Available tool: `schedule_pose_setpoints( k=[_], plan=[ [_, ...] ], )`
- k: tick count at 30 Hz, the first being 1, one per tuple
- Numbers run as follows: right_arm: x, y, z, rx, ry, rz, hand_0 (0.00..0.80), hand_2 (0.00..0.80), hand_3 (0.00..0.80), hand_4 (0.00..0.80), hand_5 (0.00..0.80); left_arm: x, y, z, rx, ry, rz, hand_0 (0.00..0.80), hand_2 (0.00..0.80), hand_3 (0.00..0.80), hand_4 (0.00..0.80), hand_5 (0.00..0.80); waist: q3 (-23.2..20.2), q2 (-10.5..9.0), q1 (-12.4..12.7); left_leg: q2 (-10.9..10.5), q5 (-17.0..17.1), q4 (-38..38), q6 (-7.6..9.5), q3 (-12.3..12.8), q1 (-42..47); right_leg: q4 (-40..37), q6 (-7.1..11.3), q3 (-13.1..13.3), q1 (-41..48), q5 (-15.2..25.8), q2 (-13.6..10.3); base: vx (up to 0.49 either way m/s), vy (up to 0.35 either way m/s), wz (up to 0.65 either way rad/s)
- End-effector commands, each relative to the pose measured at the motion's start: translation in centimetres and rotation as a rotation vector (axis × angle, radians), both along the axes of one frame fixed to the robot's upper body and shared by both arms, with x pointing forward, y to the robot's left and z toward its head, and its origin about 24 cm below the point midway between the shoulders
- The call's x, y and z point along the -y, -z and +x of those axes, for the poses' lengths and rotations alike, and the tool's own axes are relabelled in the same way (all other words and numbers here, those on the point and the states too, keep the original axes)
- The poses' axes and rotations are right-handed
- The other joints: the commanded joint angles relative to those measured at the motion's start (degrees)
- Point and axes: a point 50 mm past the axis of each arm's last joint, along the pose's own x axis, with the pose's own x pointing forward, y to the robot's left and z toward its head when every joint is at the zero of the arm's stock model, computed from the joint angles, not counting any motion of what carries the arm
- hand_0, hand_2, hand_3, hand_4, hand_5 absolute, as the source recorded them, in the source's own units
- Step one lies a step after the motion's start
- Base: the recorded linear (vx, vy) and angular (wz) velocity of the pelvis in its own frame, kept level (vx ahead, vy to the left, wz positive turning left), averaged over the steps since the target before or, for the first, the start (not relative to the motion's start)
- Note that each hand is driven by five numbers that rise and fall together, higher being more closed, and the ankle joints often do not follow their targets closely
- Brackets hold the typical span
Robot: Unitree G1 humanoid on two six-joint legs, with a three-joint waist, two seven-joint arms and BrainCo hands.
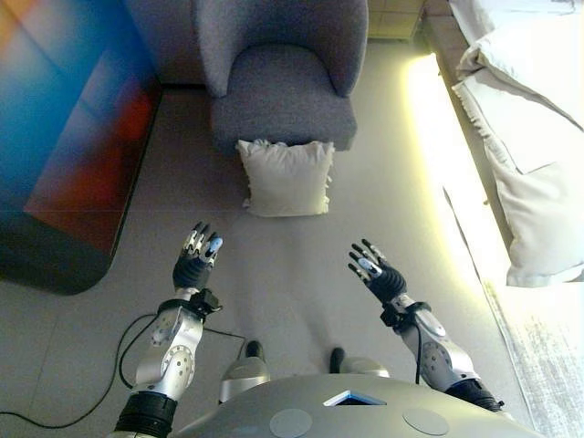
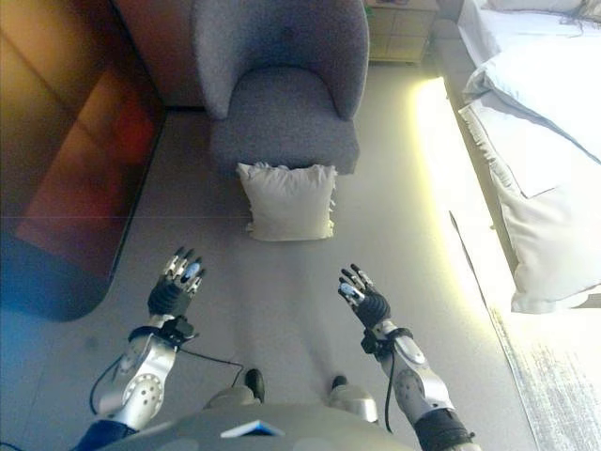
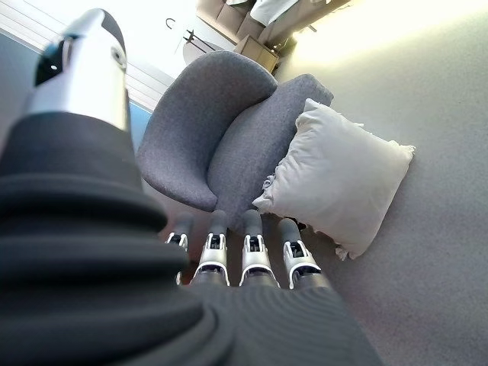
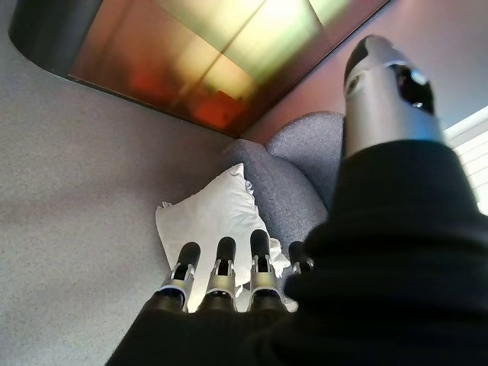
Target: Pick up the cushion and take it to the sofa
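Observation:
A cream square cushion (image 1: pixel 286 177) stands on the carpet, leaning against the front of a grey armchair (image 1: pixel 283 73). It also shows in the left wrist view (image 3: pixel 339 179) and the right wrist view (image 4: pixel 210 221). My left hand (image 1: pixel 195 260) is open and empty, raised over the carpet short of the cushion, to its left. My right hand (image 1: pixel 374 272) is open and empty, short of the cushion, to its right. Both hands are well apart from it.
A dark glossy cabinet (image 1: pixel 68 128) runs along the left. A bed with white bedding (image 1: pixel 529 137) stands at the right, with a lit strip of floor (image 1: pixel 438 137) beside it. A black cable (image 1: pixel 119 365) lies on the carpet at lower left.

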Motion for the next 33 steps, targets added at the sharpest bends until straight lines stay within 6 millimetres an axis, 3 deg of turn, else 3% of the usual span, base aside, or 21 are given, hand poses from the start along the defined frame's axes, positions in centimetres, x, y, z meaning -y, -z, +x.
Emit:
schedule_pose_setpoints(
  k=[1, 33],
  plan=[
    [-0.56, -2.24, 1.49, 0.134, 0.018, 0.052, 0.0, 0.0, 0.0, 0.0, 0.0, 0.44, -1.58, 1.04, 0.093, 0.038, 0.007, 0.0, 0.0, 0.0, 0.0, 0.0, -0.9, 0.2, 0.8, -0.1, -5.1, 4.5, 1.76, -2.2, -1.2, 2.8, 1.08, -1.7, -4.2, 1.9, 0.6, 0.0, 0.0, 0.0],
    [-0.42, -1.95, 0.97, 0.117, 0.018, 0.054, 0.0, 0.0, 0.0, 0.0, 0.0, 0.26, -1.42, 0.67, 0.091, 0.031, -0.001, 0.0, 0.0, 0.0, 0.0, 0.0, -0.8, -0.11, 0.8, 0.2, -5.5, 6.1, 1.66, -1.7, -1.6, 3.5, 0.84, -1.7, -4.2, 1.4, 0.6, 0.0, 0.0, 0.0]
  ],
)
